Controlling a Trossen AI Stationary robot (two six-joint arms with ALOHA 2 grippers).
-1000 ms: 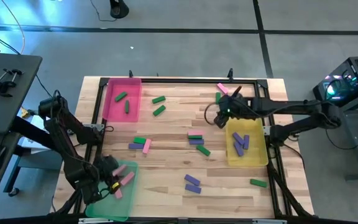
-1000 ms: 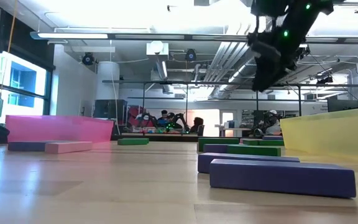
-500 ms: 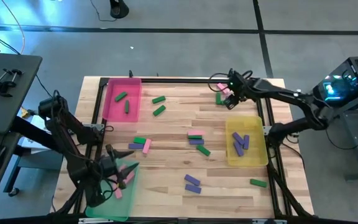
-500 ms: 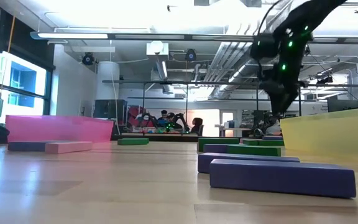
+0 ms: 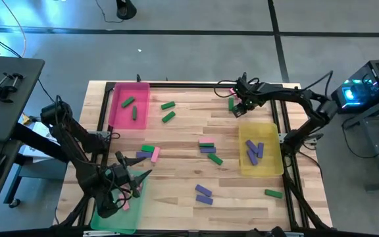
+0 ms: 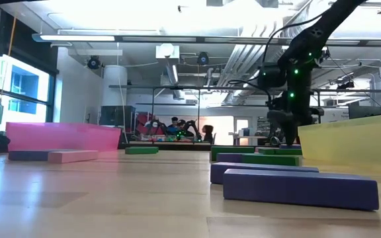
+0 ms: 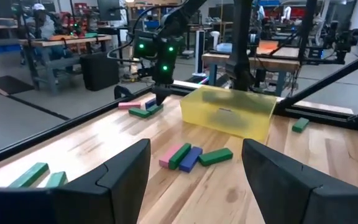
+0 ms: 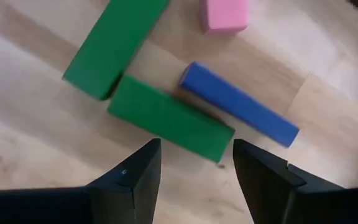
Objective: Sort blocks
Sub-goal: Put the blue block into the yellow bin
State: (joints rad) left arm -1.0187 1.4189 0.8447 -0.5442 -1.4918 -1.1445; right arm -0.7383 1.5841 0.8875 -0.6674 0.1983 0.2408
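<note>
Small green, pink and purple blocks lie flat and scattered on the wooden table (image 5: 176, 197). My right gripper (image 5: 237, 107) is open, pointing down low over a far-right cluster. In the right wrist view its fingers (image 8: 129, 177) stand over a green block (image 8: 169, 118), next to a second green block (image 8: 117, 46), a purple block (image 8: 238, 112) and a pink block (image 8: 224, 14). My left gripper (image 5: 135, 165) is open and empty above the far right corner of the green tray (image 5: 104, 220), which holds pink blocks (image 5: 125, 205).
A pink tray (image 5: 118, 115) at the far left holds two green blocks. A yellow tray (image 5: 272, 164) on the right holds purple blocks. A dark frame (image 5: 104, 141) borders the table. Bare wood lies near the middle front.
My right gripper has swung from the yellow tray's far left corner toward the table's far edge, then come down low over the block cluster there. My left gripper has moved from inside the green tray toward the table's middle, to the tray's far right corner.
</note>
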